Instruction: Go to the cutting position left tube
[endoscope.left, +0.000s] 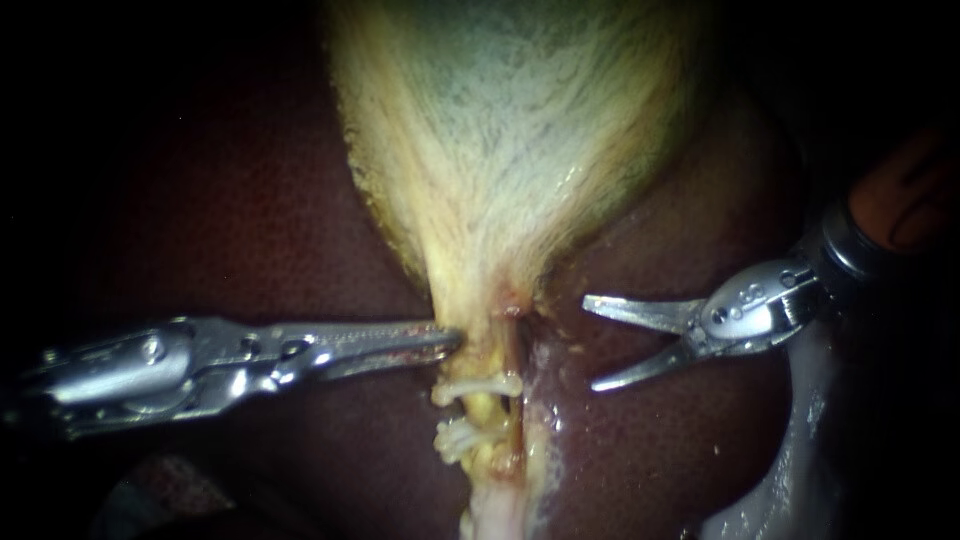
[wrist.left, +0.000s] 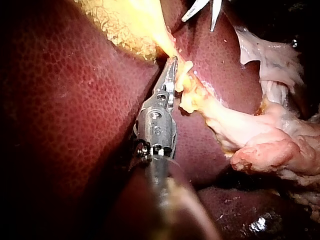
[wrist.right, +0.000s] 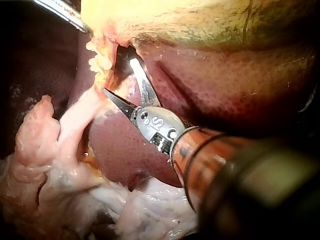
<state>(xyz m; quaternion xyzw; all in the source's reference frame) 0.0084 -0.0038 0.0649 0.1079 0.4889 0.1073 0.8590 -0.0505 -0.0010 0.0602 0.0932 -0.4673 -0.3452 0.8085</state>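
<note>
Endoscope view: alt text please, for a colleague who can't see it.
The right instrument, jaws open, hangs just right of the clipped tubes below the gallbladder. The left instrument touches the gallbladder's neck with its tip, just above two pale clips; dark liver lies behind.

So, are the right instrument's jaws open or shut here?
Open: the slim silver right instrument shows a clear gap between its jaws, gripping nothing.
</note>
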